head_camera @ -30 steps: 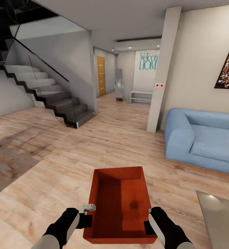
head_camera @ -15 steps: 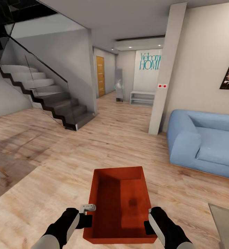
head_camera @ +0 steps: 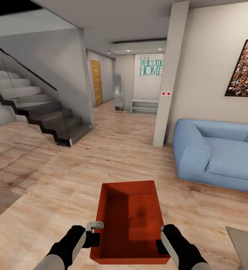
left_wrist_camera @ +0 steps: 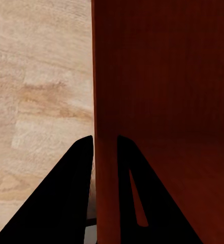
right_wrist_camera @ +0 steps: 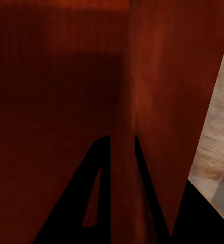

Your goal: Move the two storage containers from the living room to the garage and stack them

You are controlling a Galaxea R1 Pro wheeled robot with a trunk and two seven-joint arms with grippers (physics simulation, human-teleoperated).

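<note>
One red-orange storage container (head_camera: 129, 221) hangs in front of me above the light wood-plank flooring of the living room, held level between both arms. My left gripper (head_camera: 94, 239) is shut on its left wall, and my right gripper (head_camera: 161, 245) is shut on its right wall. In the left wrist view the black fingers (left_wrist_camera: 71, 193) pinch the thin red wall (left_wrist_camera: 105, 127), one finger inside and one outside. The right wrist view shows the same grip, black fingers (right_wrist_camera: 99, 193) clamping the wall (right_wrist_camera: 123, 127). The container is empty.
A blue sofa (head_camera: 214, 153) stands at the right. A pale pillar (head_camera: 167, 75) rises ahead, with a hallway (head_camera: 116, 120) left of it leading to a wooden door (head_camera: 96, 82). Glass-railed stairs (head_camera: 37, 108) fill the left. A grey table corner (head_camera: 245, 243) shows at lower right.
The whole view has shifted: stairs, pillar and sofa slid sideways as the camera turned and advanced. The container and both grippers keep the same place in the picture.
</note>
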